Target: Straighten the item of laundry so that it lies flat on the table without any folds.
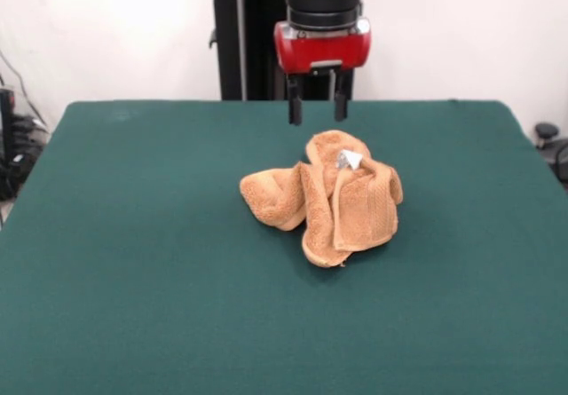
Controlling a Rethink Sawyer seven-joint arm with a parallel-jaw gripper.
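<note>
The orange-tan towel (324, 201) lies crumpled in a heap near the middle of the dark green table (133, 262), with several folds and lobes. Its small white tag (349, 159) shows on top near the far side. My gripper (317, 109) hangs from the red and black arm just above and behind the heap's far edge. Its two black fingers (295, 111) are spread apart with nothing between them, not touching the towel.
The robot's black pedestal (240, 40) stands behind the table's far edge. Dark equipment and cables (13, 146) sit off the left side, and a dark object (550, 142) sits off the right side.
</note>
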